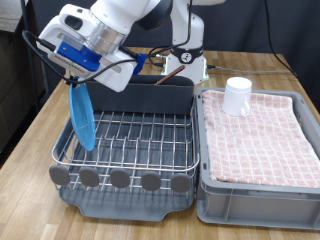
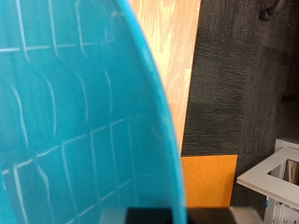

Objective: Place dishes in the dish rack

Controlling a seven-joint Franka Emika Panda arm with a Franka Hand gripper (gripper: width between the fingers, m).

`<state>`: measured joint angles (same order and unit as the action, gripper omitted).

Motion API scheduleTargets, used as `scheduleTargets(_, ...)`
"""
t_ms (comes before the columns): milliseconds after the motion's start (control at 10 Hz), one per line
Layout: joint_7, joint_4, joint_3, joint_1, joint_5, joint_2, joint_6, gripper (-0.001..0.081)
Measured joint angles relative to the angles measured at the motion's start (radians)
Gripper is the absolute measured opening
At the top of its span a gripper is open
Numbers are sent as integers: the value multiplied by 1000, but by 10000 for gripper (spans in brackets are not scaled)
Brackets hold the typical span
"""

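Note:
My gripper (image 1: 78,76) is shut on the rim of the round bright-blue plate (image 1: 83,118). It holds the plate on edge, hanging down over the end of the dish rack (image 1: 140,135) at the exterior view's left, its lower edge at the chrome wires. The plate fills most of the wrist view (image 2: 75,112). The small white cup (image 1: 237,95) stands upside down on the pink checked cloth in the grey bin (image 1: 205,150), at the exterior view's right. The long grey utensil caddy (image 1: 155,97) stands at the rack's far side. The wooden spoon stands in the caddy.
The rack and the bin stand side by side on a wooden table (image 1: 30,130). The robot's base and cables (image 1: 180,55) are behind the caddy. A black curtain hangs behind. The wrist view shows the table's edge (image 2: 173,47) and dark floor (image 2: 243,75).

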<state>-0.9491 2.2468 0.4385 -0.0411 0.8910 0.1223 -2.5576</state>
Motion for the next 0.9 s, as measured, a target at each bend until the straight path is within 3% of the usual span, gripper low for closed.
scheduleTargets(400,-20,2,-1,-1,-1,15,-10,25)
scheduleTargets(600,-13,2,-8,-1,-52,14,-5,25)
scheduleTargets(700,11,-2,-16,-2,-103,11,4,206)
scheduleTargets(800,41,-7,-27,-4,-146,1,21,206)
scheduleTargets(900,74,-14,-40,-6,-191,-17,45,386)
